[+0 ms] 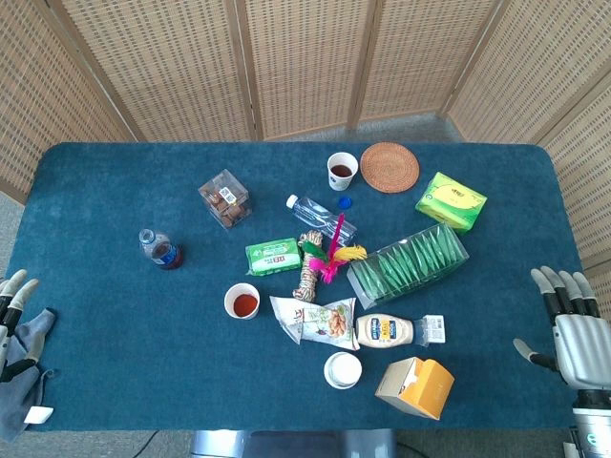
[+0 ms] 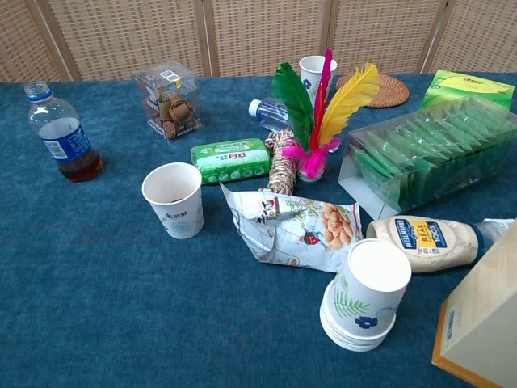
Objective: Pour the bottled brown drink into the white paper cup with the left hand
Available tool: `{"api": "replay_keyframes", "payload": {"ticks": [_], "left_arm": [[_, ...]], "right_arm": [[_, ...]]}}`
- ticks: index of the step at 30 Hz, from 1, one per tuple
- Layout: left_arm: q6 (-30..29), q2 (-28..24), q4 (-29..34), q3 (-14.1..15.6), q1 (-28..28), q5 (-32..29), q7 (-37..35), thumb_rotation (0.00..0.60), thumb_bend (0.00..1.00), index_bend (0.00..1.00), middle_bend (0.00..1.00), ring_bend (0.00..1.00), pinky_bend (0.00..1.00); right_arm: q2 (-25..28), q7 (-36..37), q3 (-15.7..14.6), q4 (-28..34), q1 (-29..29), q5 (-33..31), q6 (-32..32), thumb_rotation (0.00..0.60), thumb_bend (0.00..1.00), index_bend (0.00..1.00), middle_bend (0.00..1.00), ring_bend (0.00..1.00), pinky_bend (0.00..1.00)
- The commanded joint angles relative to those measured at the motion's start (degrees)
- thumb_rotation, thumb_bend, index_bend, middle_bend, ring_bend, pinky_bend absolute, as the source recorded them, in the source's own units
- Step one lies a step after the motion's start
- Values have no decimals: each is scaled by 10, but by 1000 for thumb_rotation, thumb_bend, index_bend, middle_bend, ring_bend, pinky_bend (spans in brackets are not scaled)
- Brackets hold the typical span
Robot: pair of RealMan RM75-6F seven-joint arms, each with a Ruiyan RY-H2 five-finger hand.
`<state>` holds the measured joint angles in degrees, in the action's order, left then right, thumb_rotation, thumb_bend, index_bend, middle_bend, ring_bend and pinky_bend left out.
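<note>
The bottle of brown drink (image 1: 162, 251) (image 2: 63, 133) stands upright on the left part of the blue table, a blue cap on it and a little liquid in the bottom. A white paper cup (image 1: 242, 301) (image 2: 174, 199) stands to its right and nearer me, with reddish-brown liquid inside. A second white cup (image 1: 342, 170) (image 2: 317, 69) holding dark drink stands at the back. My left hand (image 1: 11, 315) hovers above the table's left edge, fingers spread, holding nothing, well left of the bottle. My right hand (image 1: 571, 329) hovers above the right edge, fingers apart and empty. The chest view shows neither hand.
Between the cups lie a green pack (image 1: 273, 256), a feather toy (image 1: 325, 258), a snack bag (image 1: 320, 322), a mayonnaise bottle (image 1: 387, 331) and a lying water bottle (image 1: 321, 218). A clear box (image 1: 224, 198), a stack of cups (image 2: 363, 295) and an orange carton (image 1: 416, 387) stand around.
</note>
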<state>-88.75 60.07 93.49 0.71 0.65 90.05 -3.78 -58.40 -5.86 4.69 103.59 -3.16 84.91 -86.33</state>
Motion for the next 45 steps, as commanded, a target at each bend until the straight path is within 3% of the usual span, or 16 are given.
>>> {"api": "replay_keyframes", "payload": {"ticks": [1,13,15,20,23,31,45], "left_arm": [[0,0,0,0,0,0,1,600,539,0,0,0,0],[13,1,-14,-3,8,-3,-20,600,538,0,0,0,0],[28,-3,-18,-2,15,-8,-32,600,491,0,0,0,0],[79,-13,-32,1,37,-18,-89,600,232,0,0,0,0],[93,-6,-51,-5,49,-20,-144,600,170,0,0,0,0],[82,40,-134,-29,62,-29,-233,600,167,0,0,0,0],[202,110,-265,-47,115,-82,-373,600,182,0,0,0,0]], "right_arm": [[1,1,-1,0,0,1,0,600,0,0,0,0,0],[3,4,-2,4,1,4,0,600,0,0,0,0,0],[3,2,-2,5,0,2,1,600,0,0,0,0,0],[2,1,-2,6,-2,-2,7,600,0,0,0,0,0],[1,0,-2,6,-3,-3,9,600,0,0,0,0,0],[3,3,-6,7,-2,4,9,600,0,0,0,0,0],[6,11,-11,9,-2,10,11,600,0,0,0,0,0]]}}
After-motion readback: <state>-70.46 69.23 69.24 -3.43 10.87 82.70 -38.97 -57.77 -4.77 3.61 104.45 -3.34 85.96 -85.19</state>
